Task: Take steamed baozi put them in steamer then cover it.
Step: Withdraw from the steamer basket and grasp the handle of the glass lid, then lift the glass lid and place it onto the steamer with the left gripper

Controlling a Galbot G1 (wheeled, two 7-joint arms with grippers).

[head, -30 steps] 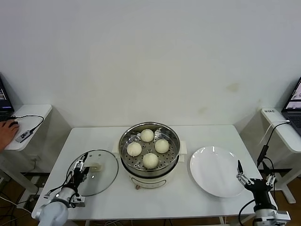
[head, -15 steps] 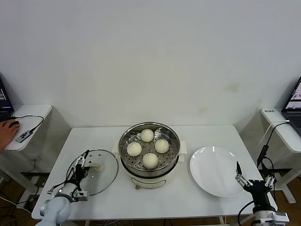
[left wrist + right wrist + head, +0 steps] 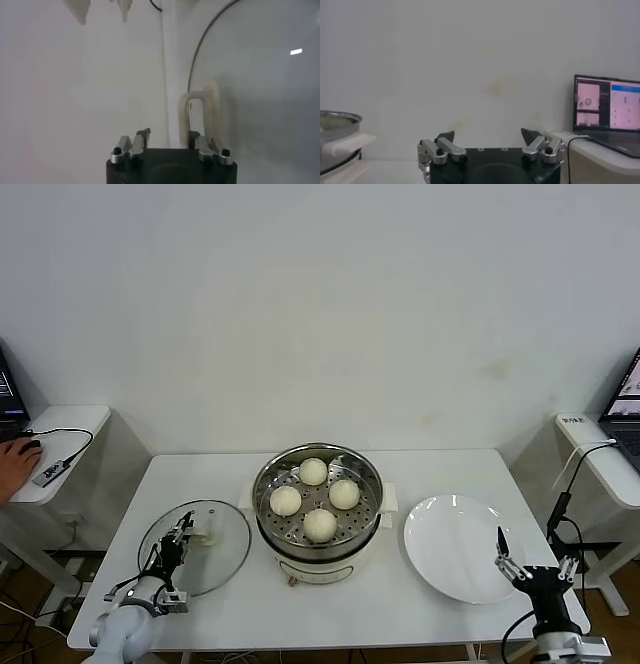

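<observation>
With Four Baozi In, Left Gripper Takes The Cover Handle

While the cover (image 3: 196, 547) lies flat on the surface (image 3: 400, 609), left gripper (image 3: 178, 540) jaws close around its handle. Four steamed baozi (image 3: 319, 524) sit inside the open steamer (image 3: 317, 509). Right gripper (image 3: 535, 567) waits, jaws wide open, beside the plate (image 3: 460, 546).

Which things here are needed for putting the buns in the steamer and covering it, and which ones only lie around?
For the job:
- four steamed baozi, in the steamer
- glass cover, on the table
- left gripper, at the cover's handle

Lying about:
- white plate
- right gripper, open beside it
</observation>
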